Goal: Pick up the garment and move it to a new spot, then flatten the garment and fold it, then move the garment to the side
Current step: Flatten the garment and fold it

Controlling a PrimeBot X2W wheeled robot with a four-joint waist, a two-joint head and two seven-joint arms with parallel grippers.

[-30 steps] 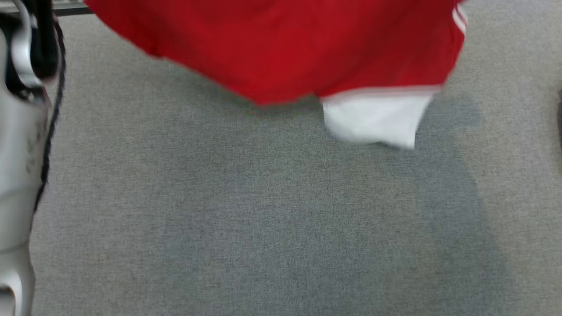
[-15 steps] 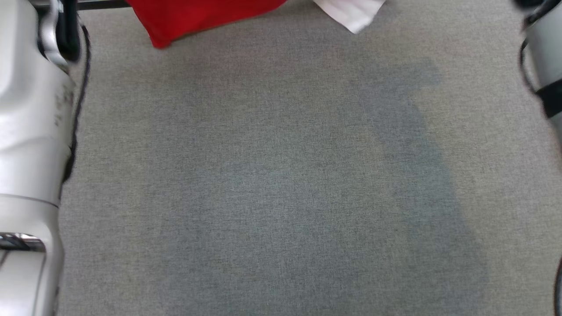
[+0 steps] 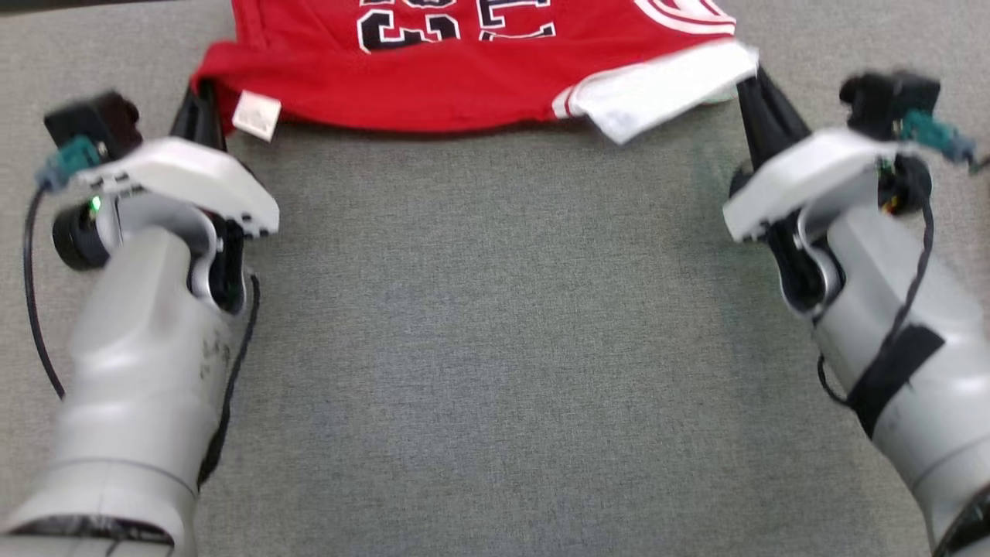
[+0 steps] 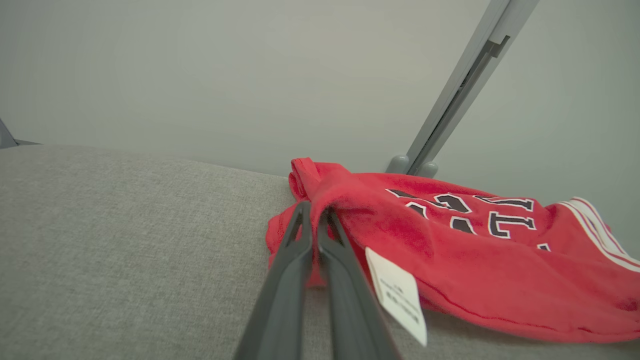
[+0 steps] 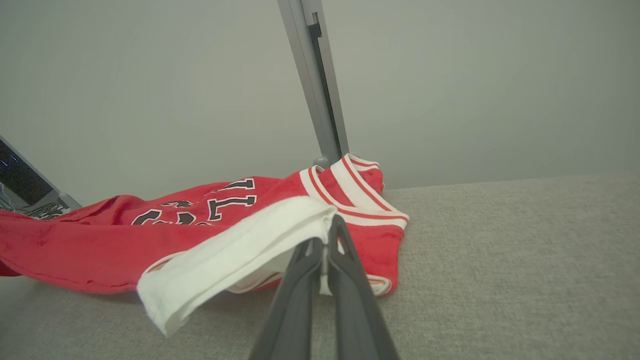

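The garment (image 3: 464, 70) is a red jersey with black-and-white lettering and a white sleeve, lying bunched at the far edge of the grey cloth table (image 3: 495, 348). My left gripper (image 3: 199, 104) is shut on its left red corner, next to a white label (image 3: 257, 116). In the left wrist view the dark fingers (image 4: 300, 250) pinch red cloth of the garment (image 4: 450, 260). My right gripper (image 3: 754, 89) is shut on the white sleeve end at the right. From the right wrist, the fingers (image 5: 345, 250) clamp the white edge of the garment (image 5: 240, 245).
A grey upright post (image 5: 315, 80) stands just behind the garment at the table's far edge, also seen as a slanted post (image 4: 460, 85) from the left wrist. A pale wall lies beyond. A dark screen (image 5: 20, 185) sits at far left.
The arms have come down, bringing both grippers into the head camera's picture. The garment, hanging and blurred a second ago, now rests on the table at the far edge.
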